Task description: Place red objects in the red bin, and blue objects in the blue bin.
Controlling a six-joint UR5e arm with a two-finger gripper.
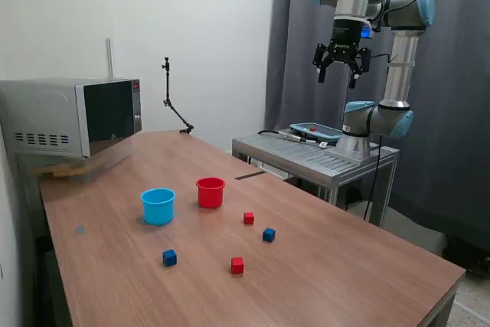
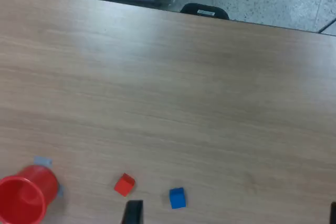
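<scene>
Fingers of the gripper (image 1: 338, 67) hang spread wide and empty, high in the upper right of the exterior view, well above the table (image 1: 344, 266) and back from every cube. Only dark finger tips show at the lower edge of the wrist view.

All four cubes sit loose on the table, none in a cup yet. In the exterior view:
- red cube (image 1: 249, 218) at mid frame, just right of the red cup (image 1: 210, 192)
- blue cube (image 1: 269, 234) just beside it, lower right
- second red cube (image 1: 237, 266) lower centre
- second blue cube (image 1: 169, 257) lower left, below the blue cup (image 1: 158, 206)

Cups stand upright side by side, near but apart, blue on the exterior view's left of red.

Key relation: everything lies down and toward the lower left of the exterior frame from the fingers, so the coming move looks like a long drop and reach forward. The wrist view catches the red cup (image 2: 23, 195), one red cube (image 2: 124, 184) and one blue cube (image 2: 177, 198) along its lower edge; these two are likely the nearest picks. Cubes have no long axis; the red one sits turned off square to the frame, so a wrist twist may help. Task looks not yet begun.
</scene>
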